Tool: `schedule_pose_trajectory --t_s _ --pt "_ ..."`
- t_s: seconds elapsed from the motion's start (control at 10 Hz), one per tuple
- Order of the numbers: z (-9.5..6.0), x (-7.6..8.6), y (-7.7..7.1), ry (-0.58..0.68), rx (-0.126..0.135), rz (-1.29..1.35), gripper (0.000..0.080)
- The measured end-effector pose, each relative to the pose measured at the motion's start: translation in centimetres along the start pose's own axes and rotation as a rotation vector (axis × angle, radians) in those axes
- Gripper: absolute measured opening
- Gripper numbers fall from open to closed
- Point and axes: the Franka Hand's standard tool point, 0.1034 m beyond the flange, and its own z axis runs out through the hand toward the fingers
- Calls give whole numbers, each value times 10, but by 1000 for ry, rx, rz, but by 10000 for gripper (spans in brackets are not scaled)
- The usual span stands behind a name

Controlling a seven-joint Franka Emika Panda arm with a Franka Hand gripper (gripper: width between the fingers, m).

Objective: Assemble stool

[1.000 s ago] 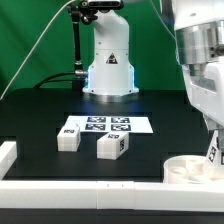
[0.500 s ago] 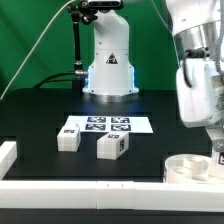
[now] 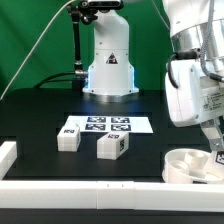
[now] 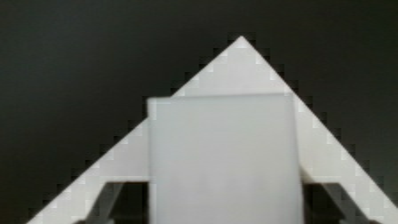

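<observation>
Now the arm has leaned toward the exterior view's left, yet the claw (image 4: 221, 200) still pinches a leg (image 4: 217, 140) over the seat (image 3: 190, 166). Insertion seems under way, and two spare legs (image 3: 68, 138) wait on the table (image 3: 30, 115).

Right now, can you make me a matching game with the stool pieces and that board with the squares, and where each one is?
Things: 1 seat; 2 marker board; 3 held leg; 4 loose leg.
Places: a in the gripper; b flat in the middle of the table; c at the exterior view's right edge; d lying just before the marker board.
Pairs: 1-c; 2-b; 3-a; 4-d.
</observation>
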Motion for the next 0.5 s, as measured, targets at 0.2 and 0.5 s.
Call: schedule_pose_trajectory --t_s 0.2,0.5 --pt "-1 0 0 3 -9 -67 553" --pt "-27 5 -15 -2 -52 -381 643"
